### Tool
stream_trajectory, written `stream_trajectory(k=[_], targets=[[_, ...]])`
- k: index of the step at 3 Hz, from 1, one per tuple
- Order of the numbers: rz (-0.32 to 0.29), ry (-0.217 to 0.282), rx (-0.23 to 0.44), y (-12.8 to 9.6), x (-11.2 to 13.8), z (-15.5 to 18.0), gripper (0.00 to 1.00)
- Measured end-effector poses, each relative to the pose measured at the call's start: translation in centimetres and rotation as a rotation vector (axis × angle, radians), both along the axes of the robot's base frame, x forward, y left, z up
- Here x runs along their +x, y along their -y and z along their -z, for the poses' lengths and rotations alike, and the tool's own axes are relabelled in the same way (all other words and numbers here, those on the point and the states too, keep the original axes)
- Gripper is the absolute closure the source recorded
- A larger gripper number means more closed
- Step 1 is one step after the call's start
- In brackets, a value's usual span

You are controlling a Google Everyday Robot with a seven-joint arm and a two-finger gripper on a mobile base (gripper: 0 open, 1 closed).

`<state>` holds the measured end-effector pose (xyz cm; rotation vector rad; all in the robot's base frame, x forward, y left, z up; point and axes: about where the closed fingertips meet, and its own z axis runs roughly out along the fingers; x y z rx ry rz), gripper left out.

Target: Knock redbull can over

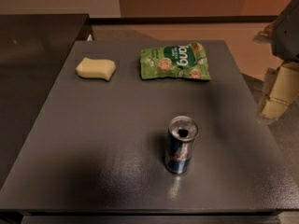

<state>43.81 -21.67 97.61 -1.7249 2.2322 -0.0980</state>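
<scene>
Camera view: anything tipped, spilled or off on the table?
Nothing stands out. The redbull can stands upright near the front, no spill around it; the green snack bag and yellow sponge lie flat at the back of the table. The gripper sits off the table's right edge, apart from the can.

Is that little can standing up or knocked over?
Upright: the can stands on its base, silver top up. The gripper hangs beyond the table's right edge, apart from it.
</scene>
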Motion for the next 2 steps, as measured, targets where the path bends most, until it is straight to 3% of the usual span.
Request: stream_trajectory(k=[1, 2], targets=[[0.000, 0.000, 0.000, 0.0, 0.0, 0.0, 0.00], [-0.051, -0.022, 0.055, -1.4, -0.2, 0.7, 0.00]])
